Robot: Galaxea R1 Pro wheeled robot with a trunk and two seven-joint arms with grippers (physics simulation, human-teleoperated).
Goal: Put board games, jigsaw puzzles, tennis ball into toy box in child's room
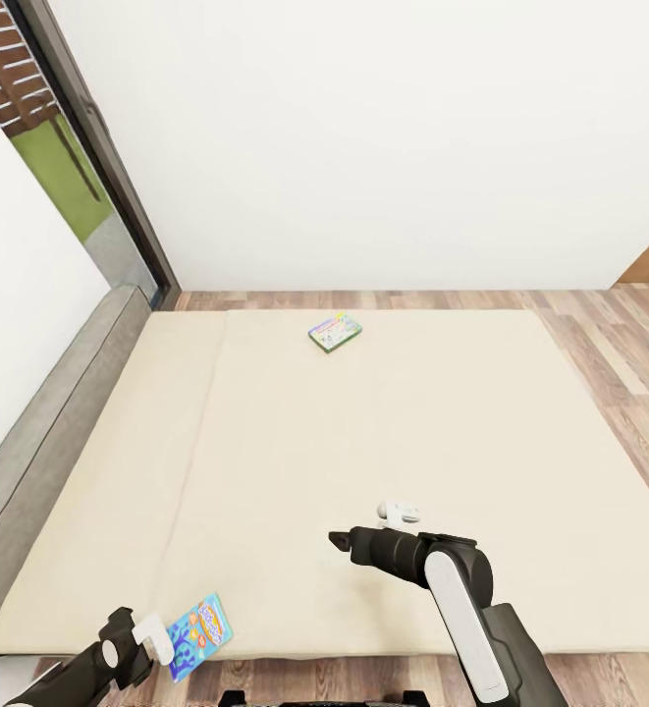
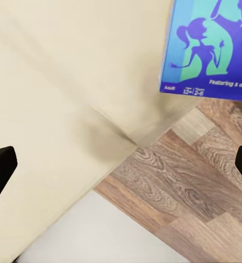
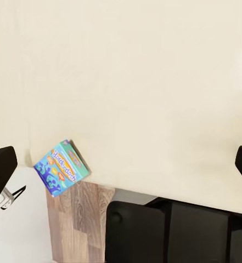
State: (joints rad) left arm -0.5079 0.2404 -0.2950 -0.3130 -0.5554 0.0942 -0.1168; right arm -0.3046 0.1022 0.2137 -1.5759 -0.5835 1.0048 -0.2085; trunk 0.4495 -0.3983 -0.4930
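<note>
Left gripper (image 1: 145,638) hovers at the bed's (image 1: 383,462) near edge, fingers spread, with the blue board game (image 1: 198,634) just beside it, overhanging the mattress rim — not pinched. Farther up the bed lies the green-yellow board game (image 1: 335,332), untouched. Right gripper (image 1: 395,512) hangs over mid-mattress, spread wide, empty. Judging from this, both bed games remain to be collected.

Two board games (image 1: 336,332) (image 1: 199,633) on bed (image 1: 383,432)
</note>
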